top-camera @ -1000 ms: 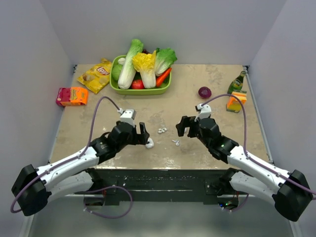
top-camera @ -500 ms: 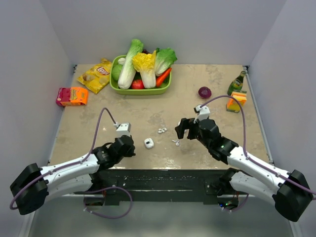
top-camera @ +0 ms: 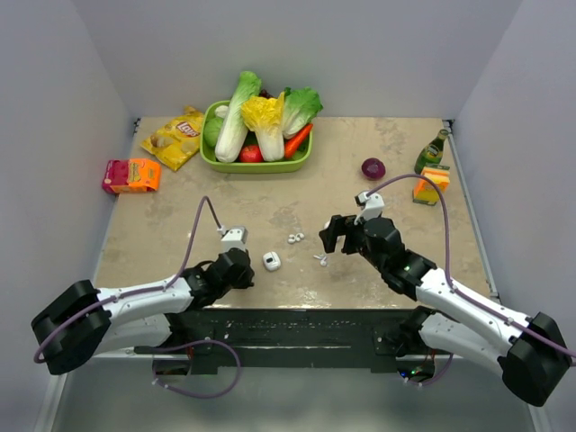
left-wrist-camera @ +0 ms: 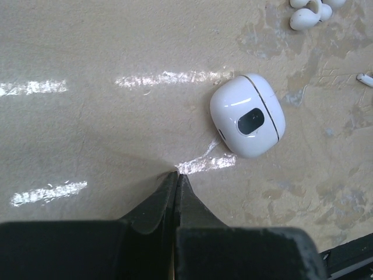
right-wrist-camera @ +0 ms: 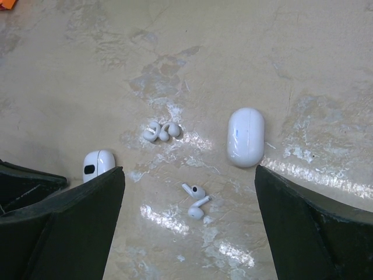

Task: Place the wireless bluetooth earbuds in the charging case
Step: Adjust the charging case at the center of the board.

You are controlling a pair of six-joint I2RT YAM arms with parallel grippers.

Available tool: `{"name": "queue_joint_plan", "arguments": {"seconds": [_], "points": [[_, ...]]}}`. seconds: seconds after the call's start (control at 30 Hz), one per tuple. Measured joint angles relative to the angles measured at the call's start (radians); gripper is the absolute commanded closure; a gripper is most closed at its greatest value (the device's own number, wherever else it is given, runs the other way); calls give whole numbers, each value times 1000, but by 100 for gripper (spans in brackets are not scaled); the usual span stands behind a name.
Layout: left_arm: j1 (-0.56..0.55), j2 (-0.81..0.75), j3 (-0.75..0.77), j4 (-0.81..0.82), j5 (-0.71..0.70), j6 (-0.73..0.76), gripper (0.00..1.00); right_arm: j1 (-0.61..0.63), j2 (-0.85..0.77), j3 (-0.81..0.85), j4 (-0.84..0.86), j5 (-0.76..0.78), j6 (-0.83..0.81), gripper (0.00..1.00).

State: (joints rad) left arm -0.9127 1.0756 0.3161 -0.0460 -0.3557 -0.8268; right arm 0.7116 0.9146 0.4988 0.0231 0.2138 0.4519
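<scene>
The charging case (left-wrist-camera: 247,122), a white pebble with a dark oval window, lies closed on the beige table (top-camera: 270,211). It also shows in the top view (top-camera: 271,261) and the right wrist view (right-wrist-camera: 98,163). My left gripper (left-wrist-camera: 176,173) is shut with nothing in it, its tips just short of the case on the near-left side (top-camera: 241,267). The two stemmed earbuds (right-wrist-camera: 194,200) lie side by side on the table (top-camera: 321,259). My right gripper (right-wrist-camera: 187,169) hovers above them, open, fingers (right-wrist-camera: 76,216) wide to either side (top-camera: 335,241).
A second, longer white case (right-wrist-camera: 245,136) and a pair of hook-shaped white buds (right-wrist-camera: 162,131) lie close by. A green tray of vegetables (top-camera: 256,162), a chips bag (top-camera: 175,137), a snack box (top-camera: 131,175), a red onion (top-camera: 373,168) and a bottle (top-camera: 432,149) stand further back.
My left gripper was open and raised beside the charging case; it has since come down toward the table and shut empty, leaving the case on the table. The right arm has barely moved.
</scene>
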Motion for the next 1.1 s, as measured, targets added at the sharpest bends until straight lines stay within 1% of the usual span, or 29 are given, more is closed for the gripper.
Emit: {"name": "queue_joint_plan", "arguments": {"seconds": [0.27,0.57,1.1], "points": [[-6,90,3,117,15,2,100,0,1,-6,-1,-4,4,5],[-11,166,21,209,32,8,100,0,1,-13,-1,-5,5,5],[-35,219,47,247,55,18,100,0,-2,-16,-4,-5,12,5]]}}
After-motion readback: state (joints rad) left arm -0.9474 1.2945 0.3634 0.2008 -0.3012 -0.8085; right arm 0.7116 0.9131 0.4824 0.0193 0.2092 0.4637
